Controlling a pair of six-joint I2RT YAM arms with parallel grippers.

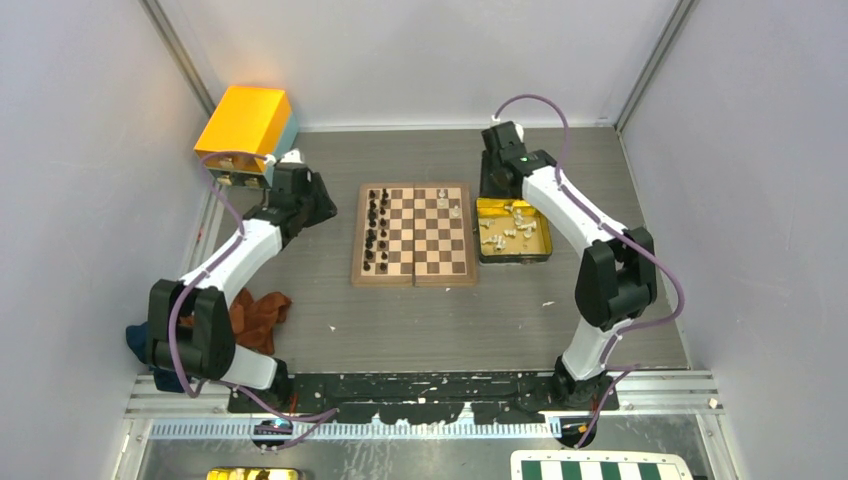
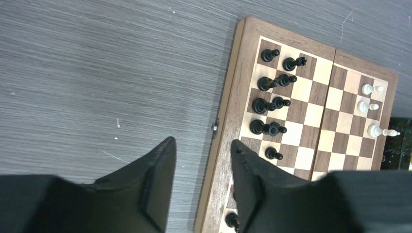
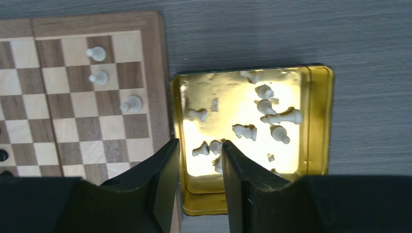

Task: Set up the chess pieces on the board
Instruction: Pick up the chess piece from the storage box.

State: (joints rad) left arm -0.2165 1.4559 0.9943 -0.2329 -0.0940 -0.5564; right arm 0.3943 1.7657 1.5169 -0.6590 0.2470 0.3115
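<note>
Grey wood-grain tabletop (image 1: 330, 330) carries the board (image 1: 425, 245) at centre. Only the top view shows the orange box (image 1: 245, 120) at far left. The gold tray (image 3: 318, 121) sits just beside the board's right frame, and bare tabletop lies left of the board.

The left gripper (image 2: 202, 142) hangs over bare tabletop left of the board, jaws moderately apart and empty. The right gripper (image 3: 199, 142) hangs by the tray's far-left corner, jaws narrowly apart, gripping nothing.

The black pieces (image 2: 266, 104) occupy the board's left columns. Three white pieces (image 3: 99, 76) stand near its right edge, and loose white pieces (image 3: 245, 131) lie in the tray.

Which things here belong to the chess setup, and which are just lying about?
Job:
wooden board
black pieces standing on it
three white pieces standing on it
loose white pieces in the gold tray

Lying about:
yellow box
rust-brown cloth
green-and-white checkered board
</note>
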